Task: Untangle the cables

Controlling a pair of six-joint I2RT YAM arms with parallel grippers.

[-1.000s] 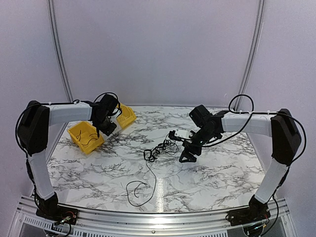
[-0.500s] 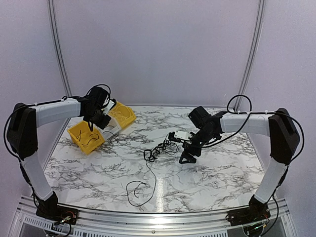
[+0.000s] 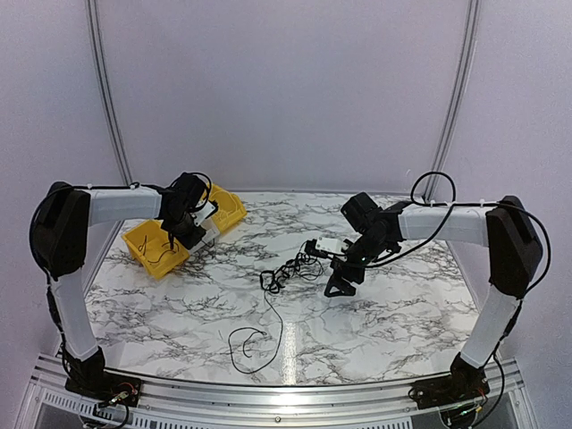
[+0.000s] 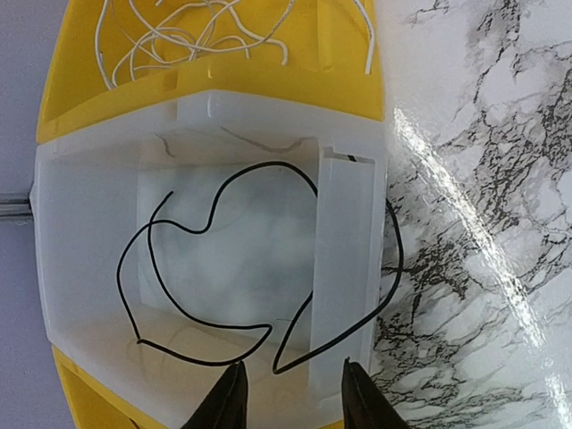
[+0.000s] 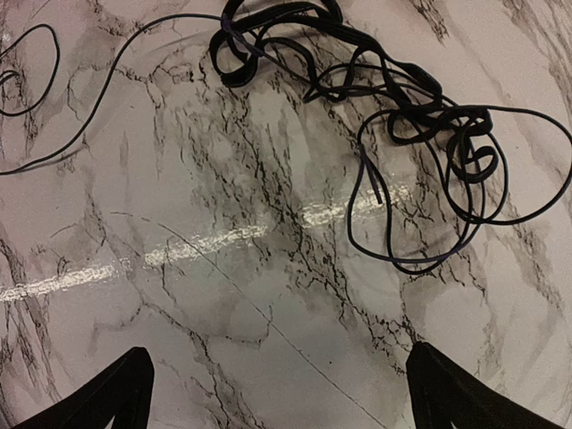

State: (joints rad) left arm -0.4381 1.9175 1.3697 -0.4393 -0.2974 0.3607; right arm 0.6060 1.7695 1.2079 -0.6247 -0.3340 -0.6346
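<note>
My left claw (image 4: 292, 380) is half spread and grips nothing, at the bottom edge of its view over a white bin (image 4: 349, 223) where one loose black cable (image 4: 268, 164) curls. My right claw (image 5: 279, 362) is spread wide and empty above the marble surface (image 5: 223, 295). The cables (image 5: 402, 107) lie tangled at the upper right of that view; from the top they sit mid-frame, with one strand trailing to a loop at lower centre.
</note>
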